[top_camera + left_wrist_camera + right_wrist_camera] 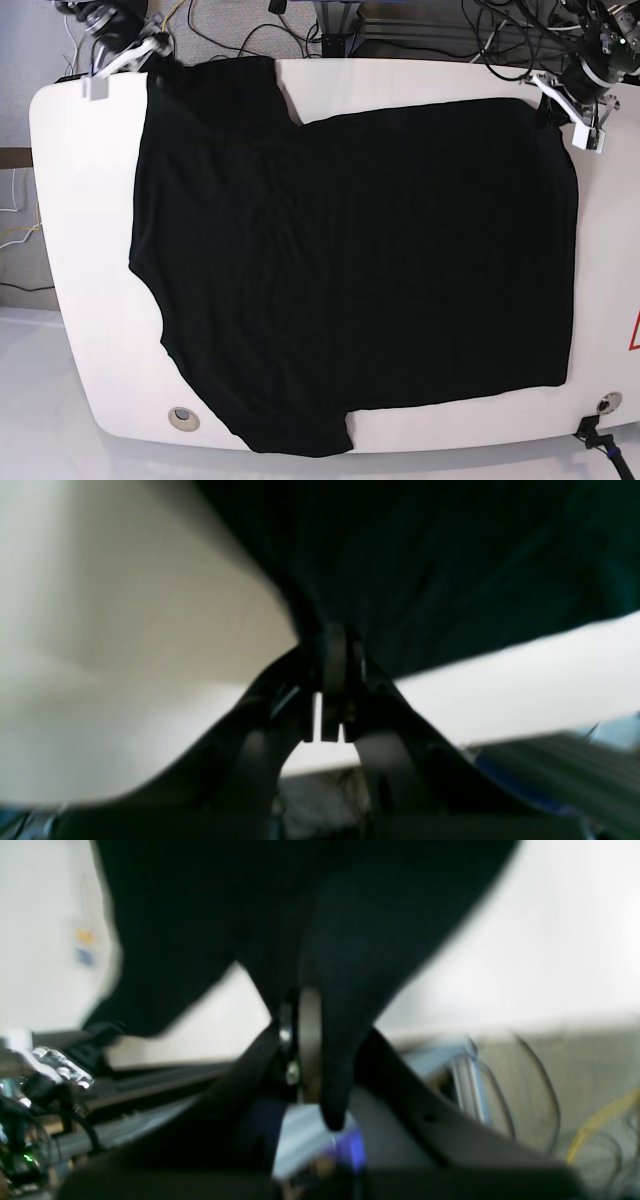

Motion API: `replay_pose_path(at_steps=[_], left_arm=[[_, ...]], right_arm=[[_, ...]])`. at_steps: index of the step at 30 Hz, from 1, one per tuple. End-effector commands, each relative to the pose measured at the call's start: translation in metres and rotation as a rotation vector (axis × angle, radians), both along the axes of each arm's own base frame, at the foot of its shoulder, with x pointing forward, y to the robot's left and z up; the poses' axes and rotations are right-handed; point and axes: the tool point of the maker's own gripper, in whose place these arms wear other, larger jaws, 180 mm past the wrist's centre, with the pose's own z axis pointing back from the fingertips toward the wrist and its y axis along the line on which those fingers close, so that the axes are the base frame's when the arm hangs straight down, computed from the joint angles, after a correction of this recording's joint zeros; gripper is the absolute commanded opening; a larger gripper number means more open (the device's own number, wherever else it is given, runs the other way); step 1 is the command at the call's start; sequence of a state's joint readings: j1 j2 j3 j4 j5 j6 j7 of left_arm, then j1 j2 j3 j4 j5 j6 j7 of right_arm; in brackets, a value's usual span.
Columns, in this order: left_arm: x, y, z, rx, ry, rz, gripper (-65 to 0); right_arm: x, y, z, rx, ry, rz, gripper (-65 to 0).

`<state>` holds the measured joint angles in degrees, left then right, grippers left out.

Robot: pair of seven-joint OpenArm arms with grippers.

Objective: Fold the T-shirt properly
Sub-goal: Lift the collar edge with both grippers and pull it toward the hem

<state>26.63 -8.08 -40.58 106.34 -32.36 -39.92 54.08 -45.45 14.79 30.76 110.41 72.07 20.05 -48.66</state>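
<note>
Black T-shirt, white table, cables

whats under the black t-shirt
The white table shows around the T-shirt on every side. Anything lying beneath the cloth is covered and cannot be seen. Both grippers, left and right, pinch its far corners.

The T-shirt covers most of the worktop. Bare strips lie along its left, right and near edges. Cables crowd the far edge.
</note>
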Motion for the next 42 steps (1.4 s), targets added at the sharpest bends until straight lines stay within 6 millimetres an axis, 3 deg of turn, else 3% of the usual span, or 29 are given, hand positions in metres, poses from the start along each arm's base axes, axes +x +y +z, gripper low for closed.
replay_pose_path(at_steps=[1, 7, 11, 17, 22, 27, 36, 42], left_arm=[[0.018, 0.006, 0.022, 0.0, -0.093, 0.009, -65.0], [0.066, 0.013, 0.055, 0.0, -0.247, 0.033, -65.0], [0.091, 0.011, 0.07, -0.009, -0.31, 0.032, -65.0], [0.116, 0.018, 0.053, -0.104, -0.284, 0.08, -65.0], [0.13, 0.02, 0.037, -0.182, -0.263, 0.113, -65.0], [0.145, 0.017, 0.049, -0.196, -0.305, 0.107, -65.0], [0.175, 0.018, 0.078, -0.204, -0.393, 0.1, -65.0], [0.184, 0.015, 0.058, -0.286, -0.347, 0.123, -65.0]], right_arm=[[0.023, -0.004, 0.025, 0.028, -0.1, 0.008, -65.0], [0.074, -0.013, 0.056, -0.004, -0.252, 0.047, -65.0], [0.097, -0.017, 0.065, -0.003, -0.311, 0.04, -65.0], [0.135, -0.031, 0.06, 0.035, -0.331, 0.008, -65.0], [0.166, -0.042, 0.069, 0.059, -0.382, -0.028, -65.0], [0.186, -0.044, 0.089, 0.062, -0.451, -0.029, -65.0], [0.221, -0.015, 0.109, 0.034, -0.521, 0.052, -65.0], [0.243, -0.007, 0.1, -0.019, -0.514, 0.034, -65.0]])
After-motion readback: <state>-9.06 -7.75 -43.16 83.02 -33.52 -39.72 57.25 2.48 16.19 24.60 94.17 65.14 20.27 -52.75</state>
